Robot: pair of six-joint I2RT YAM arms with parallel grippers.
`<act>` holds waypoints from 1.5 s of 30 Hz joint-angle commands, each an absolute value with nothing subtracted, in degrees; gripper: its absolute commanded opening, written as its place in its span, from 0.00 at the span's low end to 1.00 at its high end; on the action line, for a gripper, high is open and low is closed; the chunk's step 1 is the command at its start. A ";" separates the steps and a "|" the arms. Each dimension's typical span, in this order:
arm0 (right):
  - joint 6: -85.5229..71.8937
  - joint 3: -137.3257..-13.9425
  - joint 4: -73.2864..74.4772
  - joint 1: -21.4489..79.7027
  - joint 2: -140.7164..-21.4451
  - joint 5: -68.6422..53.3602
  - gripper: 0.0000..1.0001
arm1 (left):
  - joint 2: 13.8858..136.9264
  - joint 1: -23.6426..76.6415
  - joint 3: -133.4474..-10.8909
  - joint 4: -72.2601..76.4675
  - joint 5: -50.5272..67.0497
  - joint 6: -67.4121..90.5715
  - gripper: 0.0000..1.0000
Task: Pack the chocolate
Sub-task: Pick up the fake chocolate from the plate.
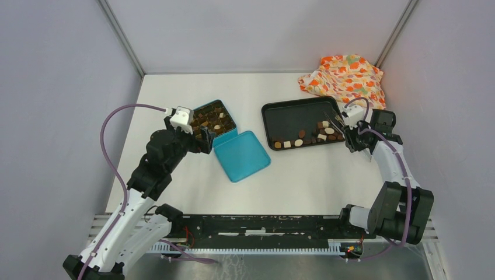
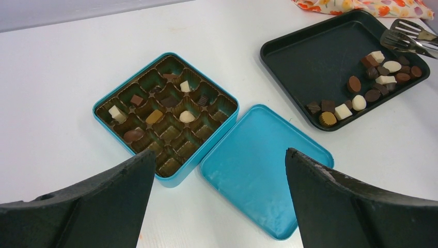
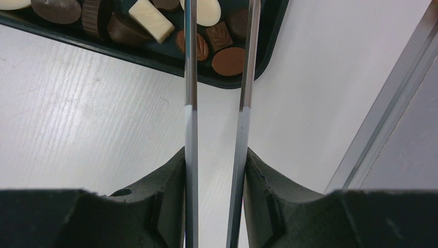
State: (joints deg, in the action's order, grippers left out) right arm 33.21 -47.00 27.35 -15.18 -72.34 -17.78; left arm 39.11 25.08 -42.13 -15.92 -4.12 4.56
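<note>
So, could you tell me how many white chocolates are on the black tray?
5: two white chocolates toward the black tray's left end, three beside the tongs; others may be hidden.

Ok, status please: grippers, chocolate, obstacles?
Left gripper open, empty, near teal square tin. Right gripper shut on metal tongs at black tray. Few chocolate pieces in tin, most on tray. Teal lid lies between them.

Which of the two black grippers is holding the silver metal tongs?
The right gripper: it clamps the silver metal tongs, while the left gripper hangs open and empty.
</note>
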 commanded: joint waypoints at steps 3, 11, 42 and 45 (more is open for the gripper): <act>34.40 -47.57 27.59 -15.38 -73.44 -17.69 0.43 | 39.11 24.80 -42.91 -14.41 -3.20 4.75 1.00; 34.78 -47.72 28.54 -15.46 -74.99 -17.83 0.43 | 39.29 24.74 -42.89 -14.41 -3.01 4.74 1.00; 33.04 -49.38 27.64 -13.01 -79.80 -15.13 0.41 | 38.85 24.81 -42.89 -14.33 -2.54 4.77 1.00; 32.91 -49.82 27.90 -12.67 -79.89 -17.19 0.41 | 38.80 24.77 -42.89 -14.33 -2.63 4.78 1.00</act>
State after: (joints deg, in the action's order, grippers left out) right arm 33.71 -47.05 29.15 -13.21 -79.75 -15.29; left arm 39.38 25.08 -42.13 -15.92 -3.81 4.56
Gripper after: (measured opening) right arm 0.421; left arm 0.997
